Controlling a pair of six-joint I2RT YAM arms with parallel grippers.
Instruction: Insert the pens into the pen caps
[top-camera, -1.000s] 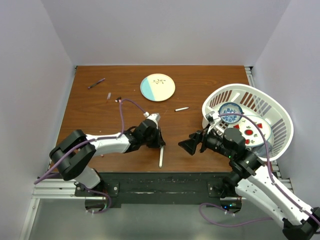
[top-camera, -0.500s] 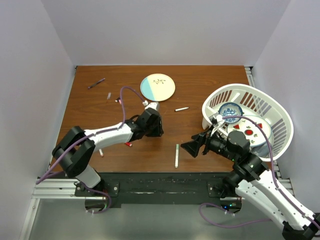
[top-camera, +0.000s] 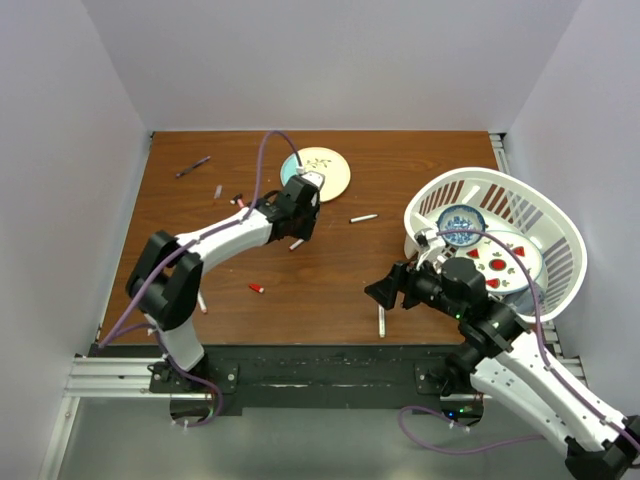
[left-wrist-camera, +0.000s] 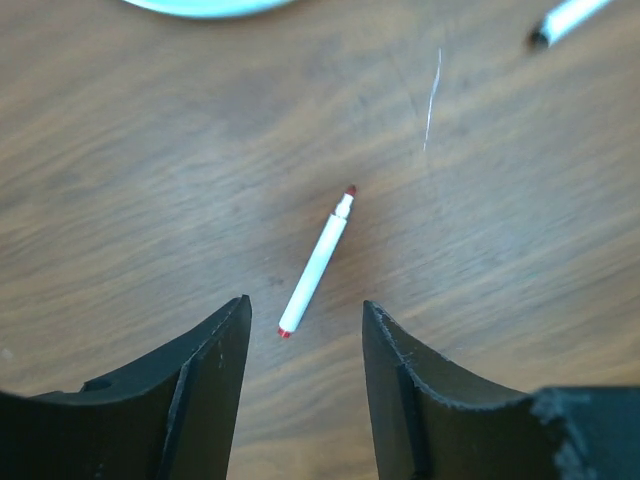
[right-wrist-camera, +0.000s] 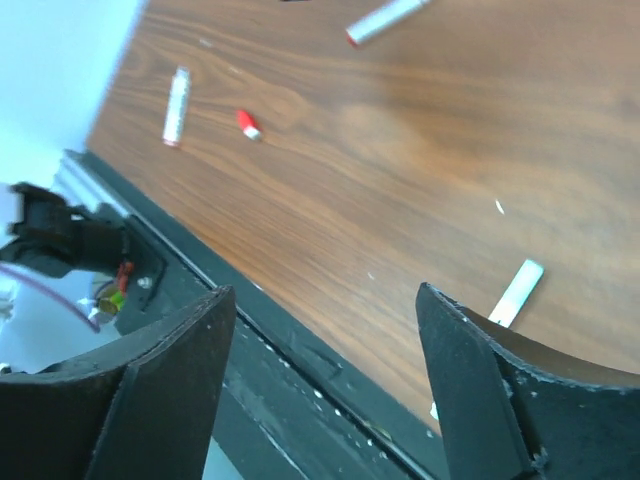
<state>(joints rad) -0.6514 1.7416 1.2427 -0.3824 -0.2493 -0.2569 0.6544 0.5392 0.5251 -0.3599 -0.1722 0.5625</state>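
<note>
A white pen with a red tip (left-wrist-camera: 315, 265) lies on the wooden table just ahead of my left gripper (left-wrist-camera: 305, 303), whose jaws are open and empty. From above this pen (top-camera: 297, 243) is beside the left gripper (top-camera: 298, 215), near the plate. My right gripper (top-camera: 383, 292) is open and empty over the table's front edge, and a white pen (top-camera: 381, 320) lies by its right finger (right-wrist-camera: 470, 370). Another white pen (top-camera: 364, 217) lies mid-table. A dark purple pen (top-camera: 193, 166) is at the far left. A red pen cap (top-camera: 257, 288) lies front left. Two small caps (top-camera: 217, 190) sit far left.
A round cream and pale blue plate (top-camera: 315, 173) sits at the back centre. A white basket (top-camera: 560, 235) holding dishes stands at the right. A short pen (top-camera: 203, 303) lies by the left arm's base. The black front rail (right-wrist-camera: 300, 350) runs under the right gripper.
My left arm swung from the front of the table back toward the plate and its jaws opened. The white pen at the front edge shifted right. The right jaws narrowed slightly.
</note>
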